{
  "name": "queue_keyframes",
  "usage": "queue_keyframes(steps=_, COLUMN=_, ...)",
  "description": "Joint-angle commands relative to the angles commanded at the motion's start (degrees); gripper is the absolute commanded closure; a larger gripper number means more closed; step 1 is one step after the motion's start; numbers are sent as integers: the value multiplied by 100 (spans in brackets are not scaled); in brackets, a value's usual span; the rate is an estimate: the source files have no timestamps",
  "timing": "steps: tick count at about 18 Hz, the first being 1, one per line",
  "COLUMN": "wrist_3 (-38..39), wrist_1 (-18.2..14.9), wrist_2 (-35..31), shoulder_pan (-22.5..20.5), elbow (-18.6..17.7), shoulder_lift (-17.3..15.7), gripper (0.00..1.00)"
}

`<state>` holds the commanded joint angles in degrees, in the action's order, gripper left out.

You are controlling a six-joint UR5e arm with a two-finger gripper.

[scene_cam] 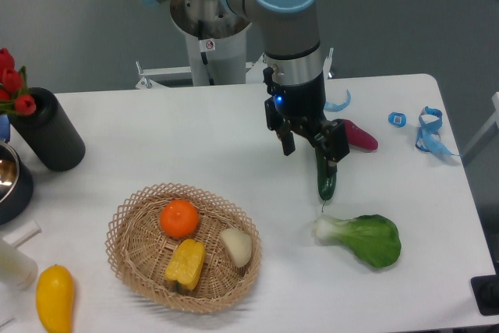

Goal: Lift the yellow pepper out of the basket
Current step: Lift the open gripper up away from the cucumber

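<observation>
On the white table, the basket holds the ribbed yellow pepper (stem seemingly hidden); gripper spread, empty.

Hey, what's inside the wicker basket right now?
The basket holds the yellow pepper, an orange and a pale whitish vegetable. Anything lying beneath them is covered.

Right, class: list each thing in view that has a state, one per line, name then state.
gripper: open, empty, above the table
yellow pepper: lying in the basket
orange: in the basket
bok choy: lying on the table
yellow fruit: on the table, outside the basket
</observation>
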<state>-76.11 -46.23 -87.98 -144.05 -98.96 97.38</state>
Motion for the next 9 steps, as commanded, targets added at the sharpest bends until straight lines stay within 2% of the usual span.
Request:
queue_keyframes(steps=6, wrist_3=44, wrist_1=26, wrist_2=-9, shoulder_pan=18, elbow=9, shoulder_lift=26, gripper=0)
queue_keyframes(steps=9, wrist_3=578, wrist_1=26, wrist_2=9, shoulder_pan=26, elbow=-9, shoulder_lift=53, gripper=0)
